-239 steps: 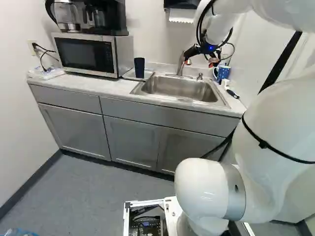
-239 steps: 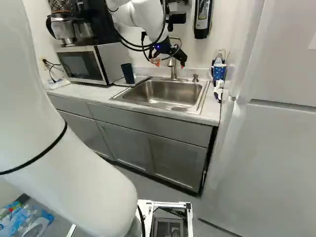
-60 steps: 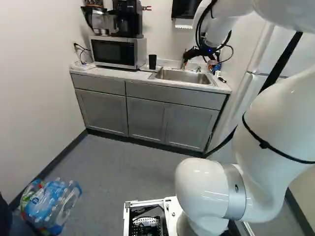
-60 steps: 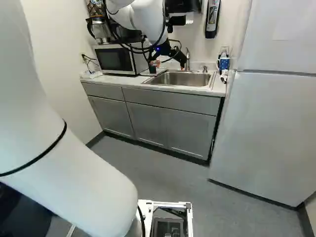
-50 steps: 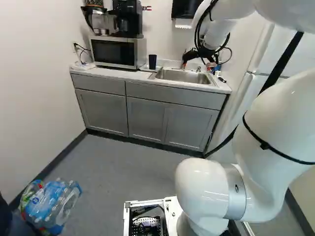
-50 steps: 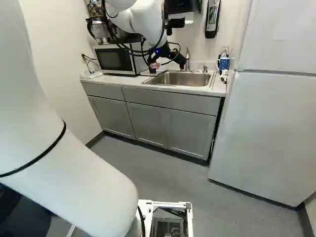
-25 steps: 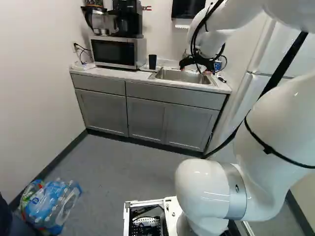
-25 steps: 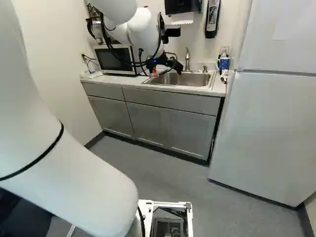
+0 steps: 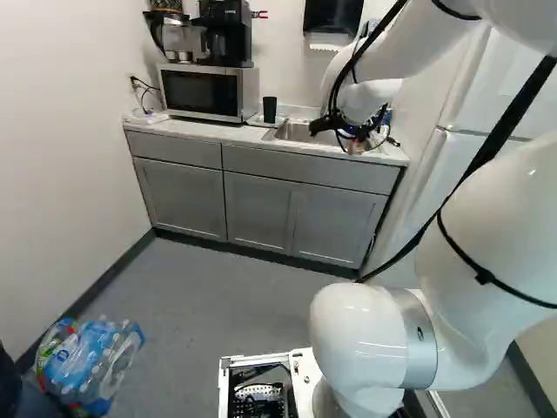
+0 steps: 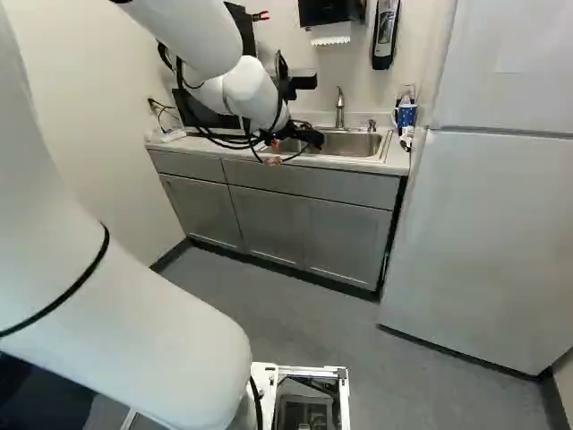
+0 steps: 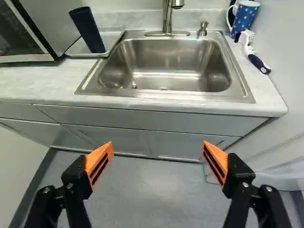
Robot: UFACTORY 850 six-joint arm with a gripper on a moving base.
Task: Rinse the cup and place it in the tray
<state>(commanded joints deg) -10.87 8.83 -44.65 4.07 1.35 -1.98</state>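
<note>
One arm [image 9: 470,326], white, rounded segments, grey joint band [image 9: 419,335], looped black cables [image 9: 369,44], black two-fingered gripper [image 10: 295,150], orange pads [image 11: 95,159], black-striped, silver screws [image 11: 70,185].

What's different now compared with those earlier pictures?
The base has moved back from the counter. The arm has drawn its gripper down and back from near the faucet; it's open and empty. The dark cup still stands in the tray.
</note>
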